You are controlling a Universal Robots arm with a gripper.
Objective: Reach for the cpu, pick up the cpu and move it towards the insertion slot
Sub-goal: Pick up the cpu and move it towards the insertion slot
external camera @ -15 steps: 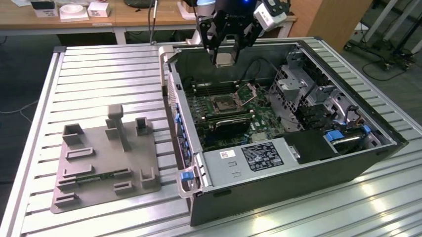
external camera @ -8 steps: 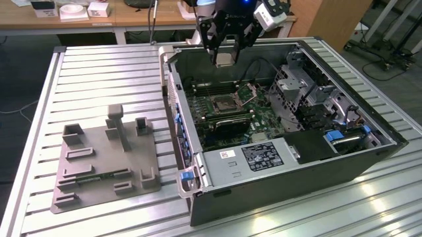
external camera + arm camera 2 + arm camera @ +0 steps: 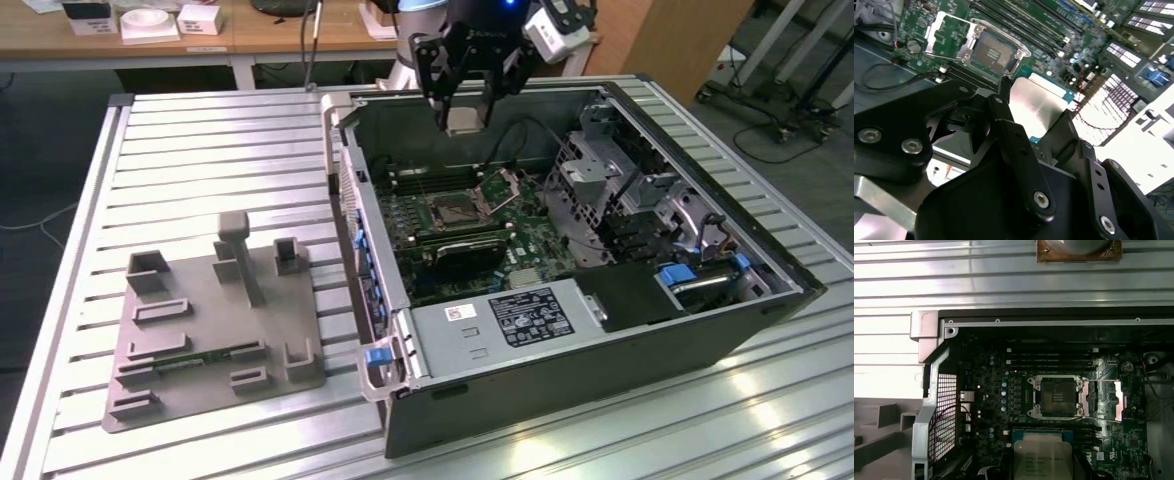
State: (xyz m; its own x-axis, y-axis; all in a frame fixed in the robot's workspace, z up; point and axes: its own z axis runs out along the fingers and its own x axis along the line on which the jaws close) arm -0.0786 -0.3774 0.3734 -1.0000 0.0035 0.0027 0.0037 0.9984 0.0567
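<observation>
My gripper [image 3: 463,112] hangs over the back part of the open computer case, shut on the cpu [image 3: 463,122], a small silvery square chip. In the second wrist view the black fingers [image 3: 1004,107] clamp the chip [image 3: 1036,107] by its edges. The first wrist view shows the chip's pale top [image 3: 1043,456] just short of the insertion slot [image 3: 1056,396]. The slot [image 3: 451,212] is a metal-framed socket with a dark centre on the green motherboard, below and in front of the chip. Its hinged frame plate [image 3: 505,188] stands open beside it. The socket [image 3: 995,52] lies bare, with air between it and the chip.
The case walls [image 3: 350,190] ring the motherboard. A white-labelled grey box [image 3: 527,315] sits at the case front and drive cages [image 3: 614,190] on the exterior view's right. A grey plastic fixture [image 3: 214,320] with a green memory stick [image 3: 200,357] lies on the slatted table [image 3: 200,150].
</observation>
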